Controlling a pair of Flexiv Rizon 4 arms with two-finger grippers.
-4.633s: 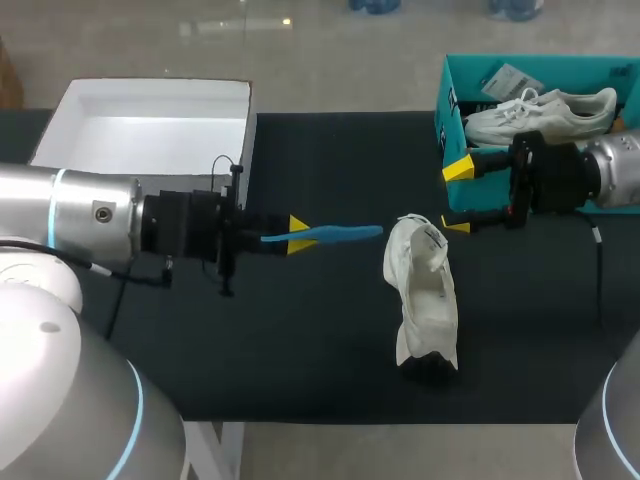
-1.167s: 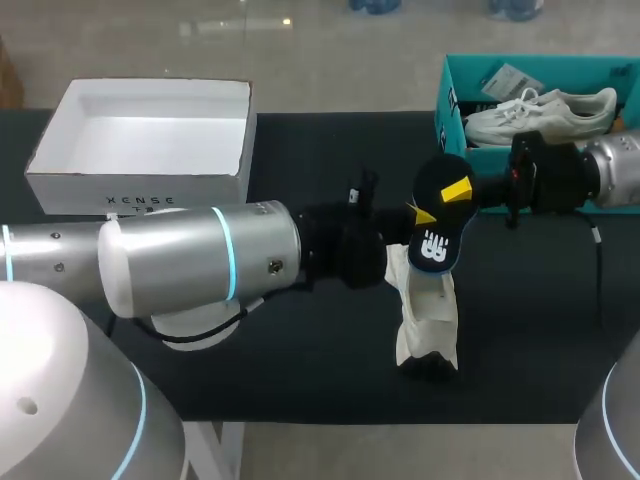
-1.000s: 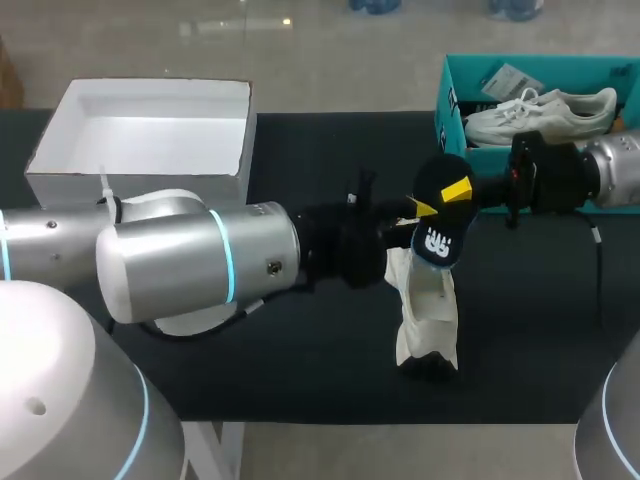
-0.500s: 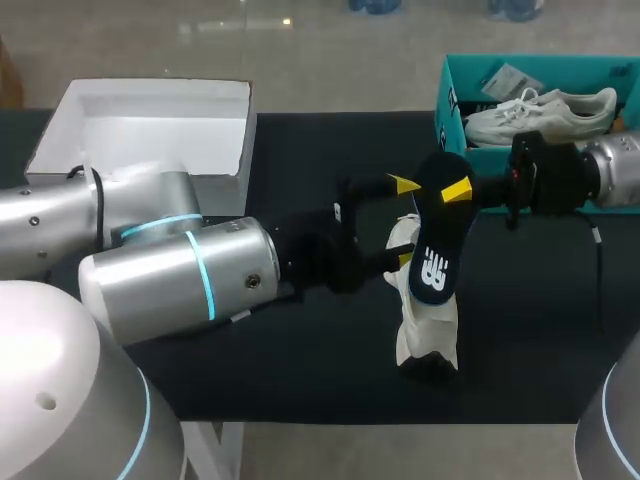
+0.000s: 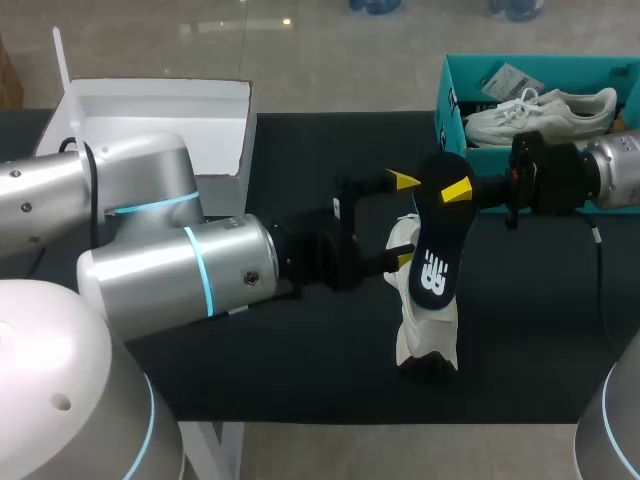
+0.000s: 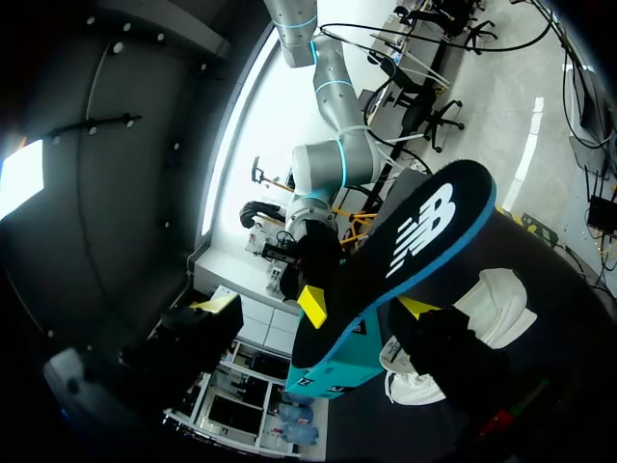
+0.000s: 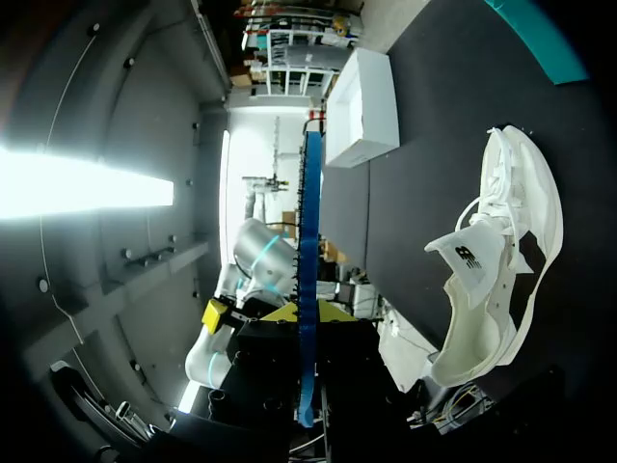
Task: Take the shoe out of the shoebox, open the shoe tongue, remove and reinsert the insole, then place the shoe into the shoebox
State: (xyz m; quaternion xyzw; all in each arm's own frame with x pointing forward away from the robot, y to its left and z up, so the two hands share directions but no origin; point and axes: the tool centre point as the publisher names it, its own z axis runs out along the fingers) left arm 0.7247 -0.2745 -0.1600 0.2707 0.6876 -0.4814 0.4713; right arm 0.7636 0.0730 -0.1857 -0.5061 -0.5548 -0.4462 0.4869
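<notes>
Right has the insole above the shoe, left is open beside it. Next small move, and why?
Probably back the left gripper away from the insole while the right gripper holds it still. The right gripper pinches the insole at one end, the insole hangs just over the white shoe, and the left gripper is open, holding nothing.

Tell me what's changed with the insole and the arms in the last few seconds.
The insole passed from the left pincer to the right pincer, which now clamps its end. The left pincer let go and stands open beside it; the insole swung to hang black side up over the white shoe. The shoe, teal shoebox and white box stayed put.
</notes>
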